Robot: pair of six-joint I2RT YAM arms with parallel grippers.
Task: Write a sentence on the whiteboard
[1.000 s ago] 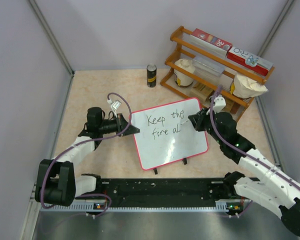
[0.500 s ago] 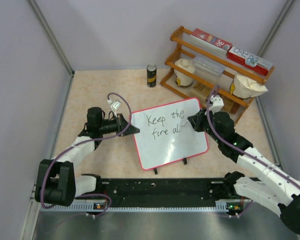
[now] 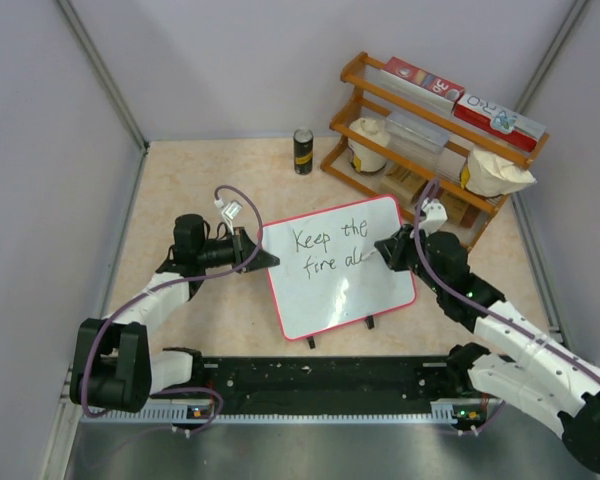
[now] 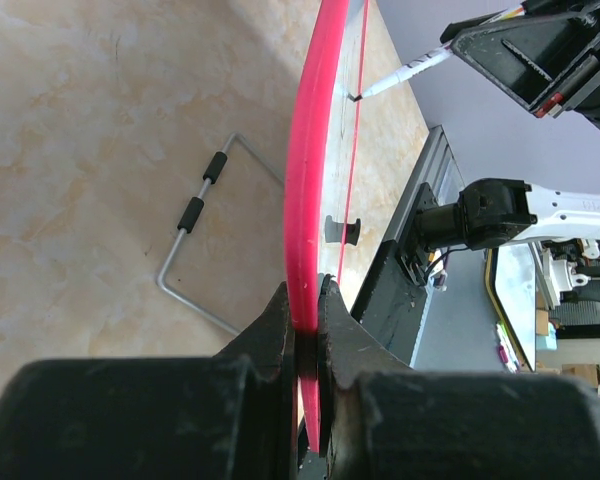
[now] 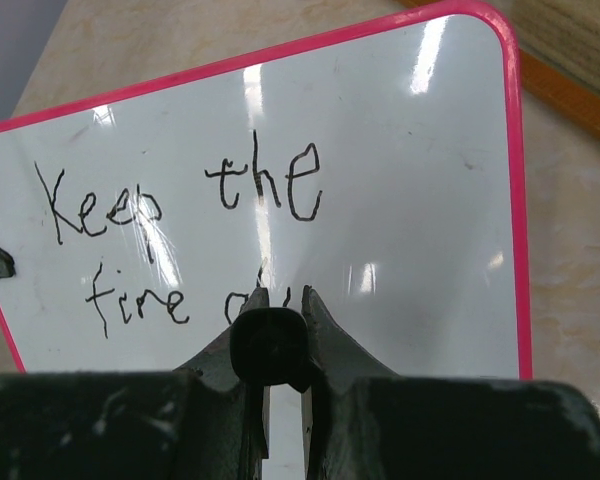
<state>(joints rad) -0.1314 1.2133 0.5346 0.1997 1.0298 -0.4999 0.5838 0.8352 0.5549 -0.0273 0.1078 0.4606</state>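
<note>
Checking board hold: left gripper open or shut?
Shut: left gripper pinches the whiteboard by its red rim.

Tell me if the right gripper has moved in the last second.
Yes. The right gripper has shifted slightly away from the wooden rack, toward the arm bases.

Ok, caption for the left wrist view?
Left end effector clamps the whiteboard by its pink rim; marker tip at its face.

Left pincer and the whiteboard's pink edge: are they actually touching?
Touching. The left wrist view shows the left pincer clamped on the whiteboard, its pink rim pinched between both fingers with no gap.
</note>
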